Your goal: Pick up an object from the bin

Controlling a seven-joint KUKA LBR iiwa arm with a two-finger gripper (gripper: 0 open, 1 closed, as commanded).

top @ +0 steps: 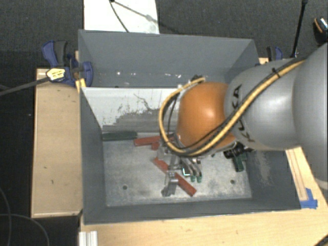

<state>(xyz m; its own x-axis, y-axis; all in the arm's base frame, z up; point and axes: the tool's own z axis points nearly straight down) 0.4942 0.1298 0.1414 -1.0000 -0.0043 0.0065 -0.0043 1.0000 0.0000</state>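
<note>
Now, your gripper [183, 172] sits low in the lower middle of the bin [128, 201], just under the orange cover [202, 114], among a small clutter on the floor. Whether it is wide or narrow you cannot tell, because the cover and its cables hide most of it.

Closest below it lies a red bar [186, 186], slanting toward the lower right. Your own grey finger crosses the bar near its middle, and a second red bar [160, 164] lies just to the upper left. The first red bar is probably the one to take.

To do it well, centre over the bar's middle and turn the wrist so the closing line crosses its narrow width. Go down to the floor before you close, then lift straight up.

The arm comes in from the right of the frame, crossing above the bin's right wall, with the wrist bent steeply downward.
</note>
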